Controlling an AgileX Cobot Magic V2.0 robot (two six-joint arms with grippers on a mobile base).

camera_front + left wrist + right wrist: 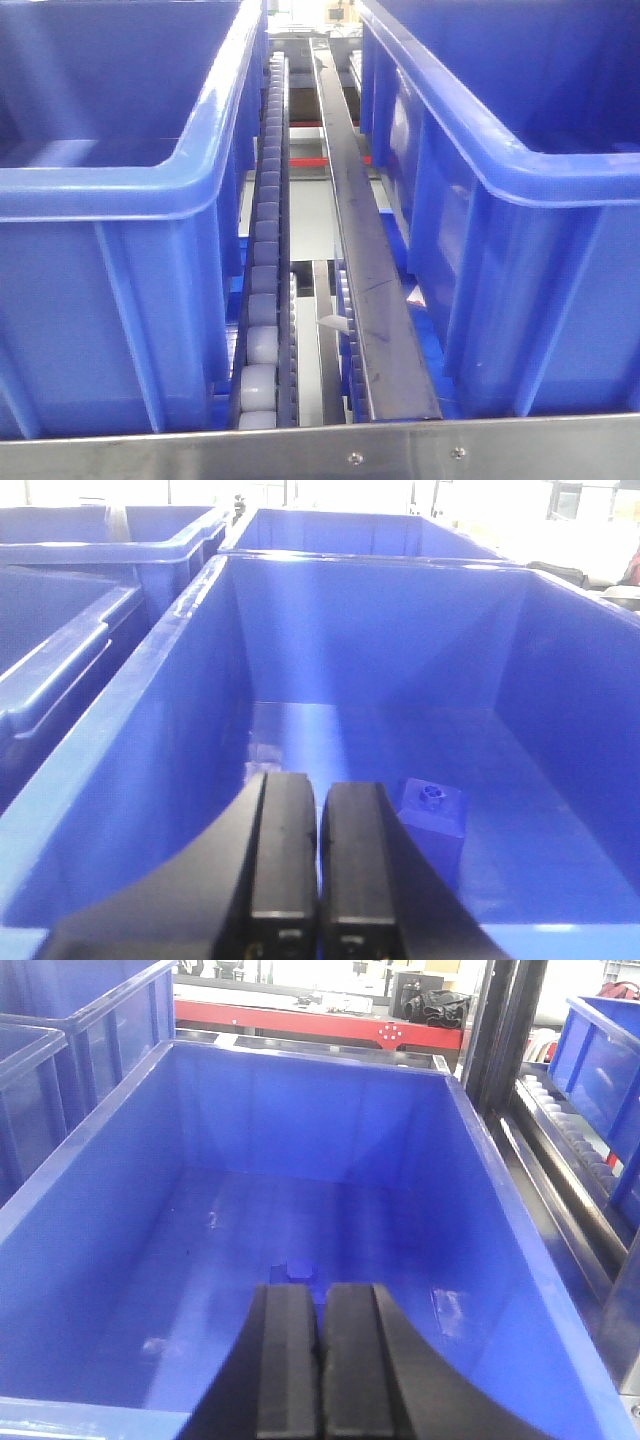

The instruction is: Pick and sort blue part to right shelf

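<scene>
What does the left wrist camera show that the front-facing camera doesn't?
Only the left wrist view shows the shut left pincer and a small blue part on a bin's floor. Only the front view shows the roller rail, the steel guide bar and the rack's front edge. Both show large blue bins; whether it is the same bin, I cannot tell.

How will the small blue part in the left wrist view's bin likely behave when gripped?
The blue part looks like a blocky moulded piece, so probably stiff and light. Its flat faces suggest it won't roll. On the glossy bin floor it may slide if nudged.
</scene>
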